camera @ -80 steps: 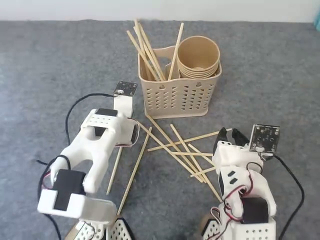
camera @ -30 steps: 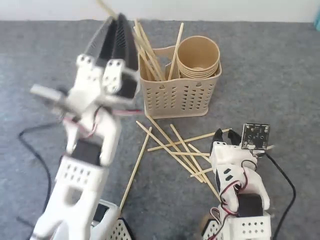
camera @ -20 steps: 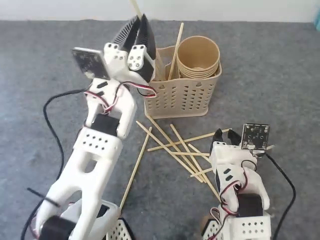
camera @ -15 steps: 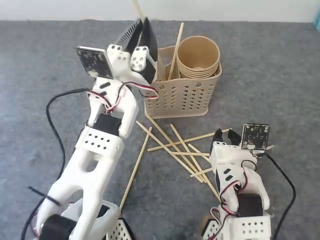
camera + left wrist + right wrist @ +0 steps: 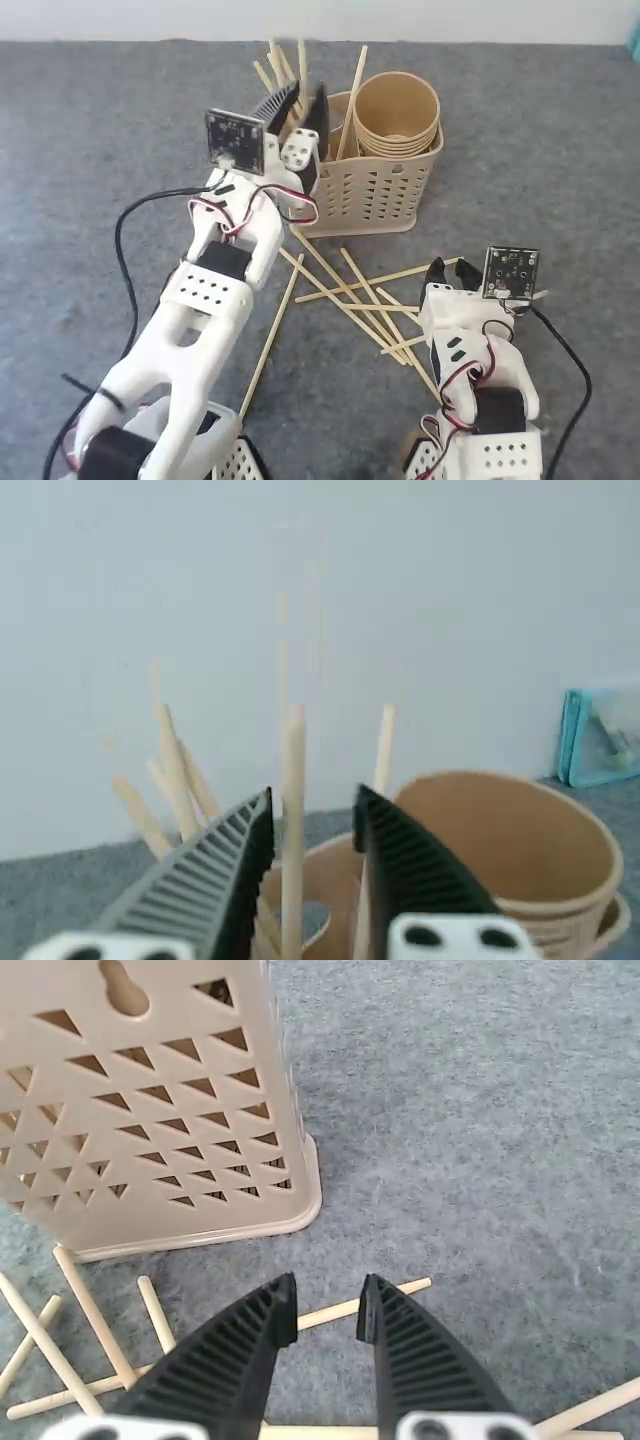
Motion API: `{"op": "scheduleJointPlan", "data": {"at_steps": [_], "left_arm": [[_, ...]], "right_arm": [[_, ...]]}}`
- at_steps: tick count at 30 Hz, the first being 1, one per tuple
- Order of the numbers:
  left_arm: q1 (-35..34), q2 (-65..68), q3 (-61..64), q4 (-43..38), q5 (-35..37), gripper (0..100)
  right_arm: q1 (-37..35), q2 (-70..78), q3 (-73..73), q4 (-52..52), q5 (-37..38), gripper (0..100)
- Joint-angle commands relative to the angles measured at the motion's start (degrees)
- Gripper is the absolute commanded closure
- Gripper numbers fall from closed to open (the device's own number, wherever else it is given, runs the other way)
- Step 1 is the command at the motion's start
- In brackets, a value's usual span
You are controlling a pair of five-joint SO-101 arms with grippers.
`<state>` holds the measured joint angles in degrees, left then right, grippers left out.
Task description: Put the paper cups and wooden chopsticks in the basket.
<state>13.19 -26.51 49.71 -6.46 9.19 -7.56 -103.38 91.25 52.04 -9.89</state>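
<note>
The beige basket (image 5: pixel 360 195) stands at the back of the carpet, with stacked paper cups (image 5: pixel 397 110) in its right half and several wooden chopsticks (image 5: pixel 285 85) in its left half. My left gripper (image 5: pixel 303 105) hovers over the left half, jaws open, and one upright chopstick (image 5: pixel 293 770) stands loose between them beside the cups (image 5: pixel 500 830). Several chopsticks (image 5: pixel 350 295) lie crossed on the carpet in front of the basket. My right gripper (image 5: pixel 450 270) is low over them, slightly open, its tips (image 5: pixel 327 1295) just above one chopstick (image 5: pixel 400 1291) near the basket (image 5: pixel 150 1100).
One more chopstick (image 5: pixel 268 335) lies alone beside the left arm's body. Grey carpet runs open to the left and right of the basket. A white wall bounds the far edge, with a blue object (image 5: pixel 600 735) at its foot.
The left arm lifted a chopstick off the carpet, swung it over the basket's left half and lowered; its jaws have now opened around it. The right arm barely shifted.
</note>
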Motion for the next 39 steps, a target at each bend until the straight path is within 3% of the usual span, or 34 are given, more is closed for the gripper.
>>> {"op": "scheduleJointPlan", "data": {"at_steps": [1, 9, 12, 19, 22, 28, 32, 39], "left_arm": [[-0.26, -3.16, -5.49, 12.48, -0.53, 71], [-4.92, -15.56, -17.1, 47.91, -0.53, 70], [-6.33, -20.66, -17.89, 57.49, -0.7, 70], [-6.24, -27.43, -14.81, 77.98, -3.6, 70], [-6.59, -27.43, -6.37, 79.12, -7.3, 70], [-6.68, -27.43, 12.26, 72.26, -15.03, 74], [-6.59, -27.43, 17.45, 69.98, -16.18, 84], [-6.42, -27.34, 21.58, 69.54, -18.64, 82]], "right_arm": [[0.04, -0.48, -0.44, -1.63, -0.26, 89.0], [6.37, -0.13, -5.36, 3.21, -1.67, 89.1], [7.43, -0.13, -6.86, 4.53, -6.15, 89.1], [7.52, -0.13, -6.86, 4.09, -6.77, 89.1], [8.48, -0.13, -6.86, 4.0, -6.77, 89.1], [9.63, -0.13, -6.42, 3.21, -6.77, 89.1], [9.63, -0.13, -6.42, 3.21, -6.77, 89.1], [10.86, -0.04, -6.77, 3.21, -6.86, 89.1]]}}
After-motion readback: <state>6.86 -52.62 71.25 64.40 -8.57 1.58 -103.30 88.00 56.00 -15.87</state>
